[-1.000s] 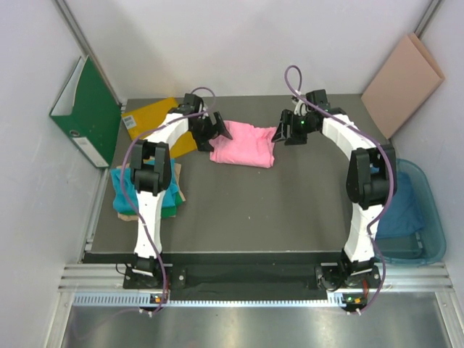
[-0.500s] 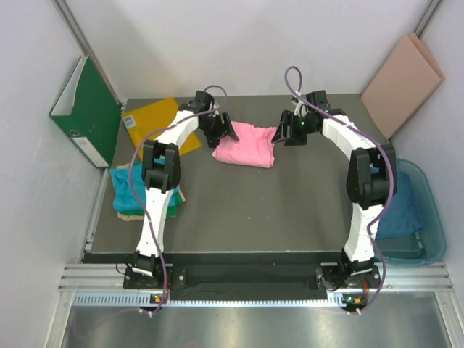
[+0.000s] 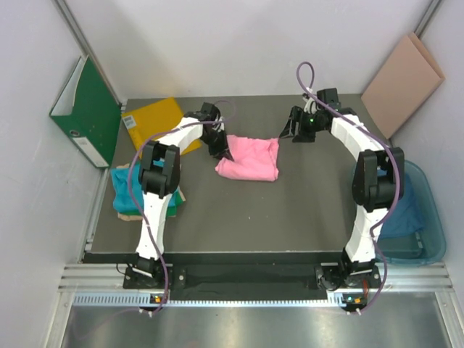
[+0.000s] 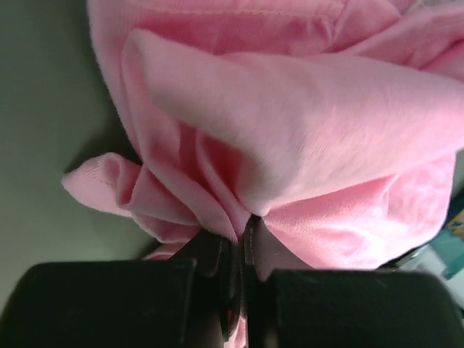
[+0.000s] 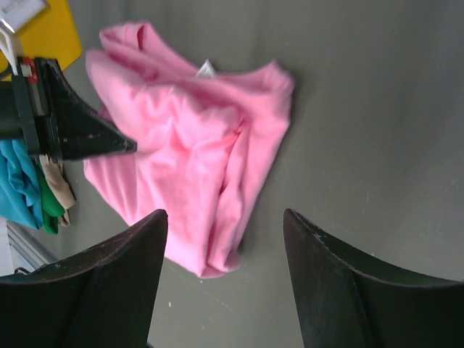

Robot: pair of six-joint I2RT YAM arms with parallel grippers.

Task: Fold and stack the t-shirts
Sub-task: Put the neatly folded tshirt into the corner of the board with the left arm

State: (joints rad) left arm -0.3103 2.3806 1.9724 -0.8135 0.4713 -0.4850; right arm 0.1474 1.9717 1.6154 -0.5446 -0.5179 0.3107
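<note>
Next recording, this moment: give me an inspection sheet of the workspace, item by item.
Surface: dark grey table, matte, nothing spilled seen.
Job's things: pink t-shirt bunched, mid-back of table; teal and green shirts piled at left edge; blue shirt in the translucent bin beside right edge.
Clutter: yellow sheet at back left corner.
Grippers: left gripper shut on the pink t-shirt's edge; right gripper open, holding nothing.
Cables: purple cables loop above both arms.
Surroundings: green binder against left wall; tan folder leaning at right wall.

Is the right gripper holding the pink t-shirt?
No, the right gripper stands open and empty, while the pink t-shirt lies on the table beyond its fingers.
</note>
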